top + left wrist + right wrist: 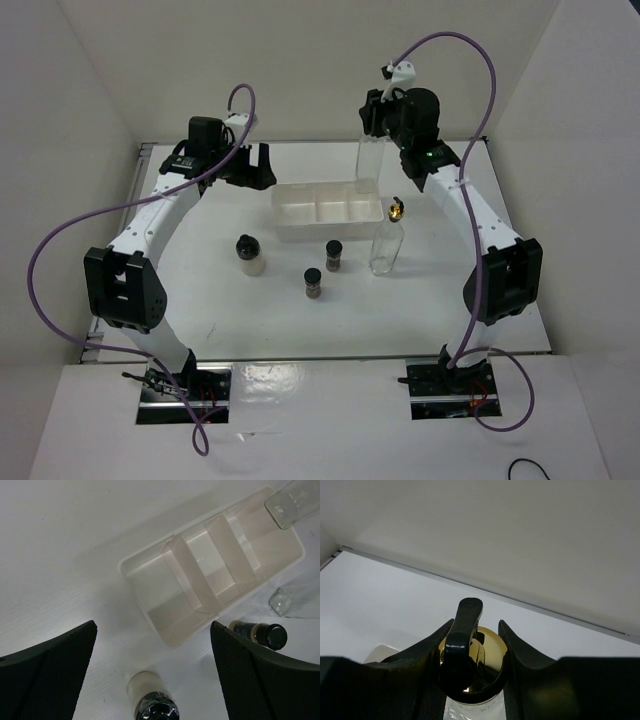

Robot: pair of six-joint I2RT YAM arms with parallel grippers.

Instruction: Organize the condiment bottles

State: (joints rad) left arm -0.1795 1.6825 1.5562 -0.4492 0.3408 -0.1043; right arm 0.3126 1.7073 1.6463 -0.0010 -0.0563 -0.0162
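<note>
My right gripper [384, 122] is shut on the gold, black-spouted pourer top [470, 650] of a tall clear glass bottle [369, 165]. It holds the bottle upright at the right end of the white three-compartment tray [290, 230]. The bottle's base [292, 502] shows in the left wrist view. The second tall bottle [386, 245] stands in front of the tray's right end. Two small dark jars [334, 256] [313, 284] and the whitish jar [250, 254] stand in front of the tray. My left gripper [256, 166] is open and empty, above the table left of the tray.
White walls close in the table at the back and on both sides. In the left wrist view the tray [150, 610] lies ahead, with the whitish jar [150, 700] between my fingers and below them, and a dark jar [260, 632] by the right finger.
</note>
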